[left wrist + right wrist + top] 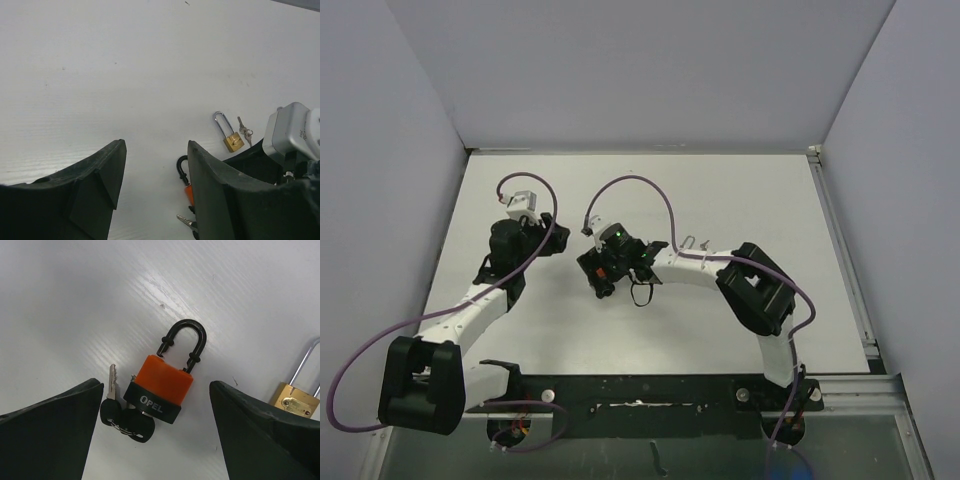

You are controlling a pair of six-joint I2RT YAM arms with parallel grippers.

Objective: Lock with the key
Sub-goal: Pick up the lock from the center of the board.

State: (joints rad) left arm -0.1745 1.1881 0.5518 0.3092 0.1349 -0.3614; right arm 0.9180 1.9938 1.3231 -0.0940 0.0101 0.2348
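Note:
An orange and black padlock point(162, 385) lies flat on the white table, its black shackle point(184, 342) open with one leg out of the body. A black-headed key point(135, 424) sits at its base, and a second key point(111, 385) on the same ring lies beside it. My right gripper point(156, 390) is open and hovers over the padlock with a finger on each side, touching nothing. My left gripper point(156, 150) is open and empty, left of the padlock point(188, 192), which its right finger mostly hides. From above, the right gripper point(604, 272) covers the padlock.
A small brass padlock point(231, 137) with a silver shackle lies just beyond, its little keys point(245, 132) next to it. It also shows at the right edge of the right wrist view point(295, 399). The left gripper point(512, 245) is close to the right one.

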